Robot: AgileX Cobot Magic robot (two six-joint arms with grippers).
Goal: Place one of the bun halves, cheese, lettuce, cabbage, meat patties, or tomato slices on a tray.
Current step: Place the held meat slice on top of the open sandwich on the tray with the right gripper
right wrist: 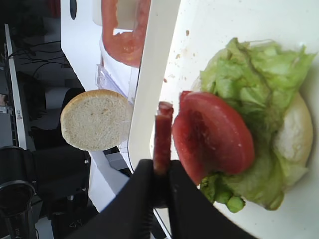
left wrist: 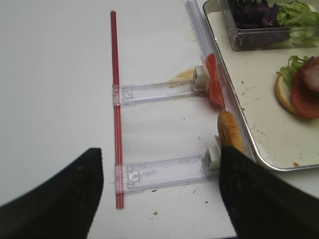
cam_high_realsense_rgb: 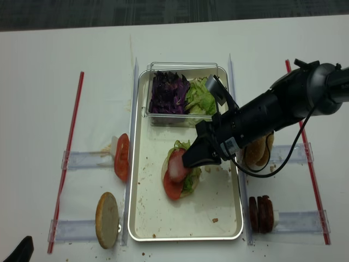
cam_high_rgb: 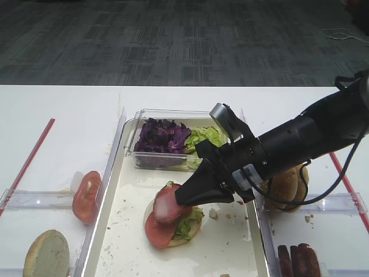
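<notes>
The right gripper pinches a meat patty by the edge above the tomato slice, its broad face in plain view.

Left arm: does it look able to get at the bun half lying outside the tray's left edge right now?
Probably yes. The bun half lies outside the tray on the left arm's side, nothing over it. The right gripper is busy over the tray, holding a meat patty, clear of that path.
</notes>
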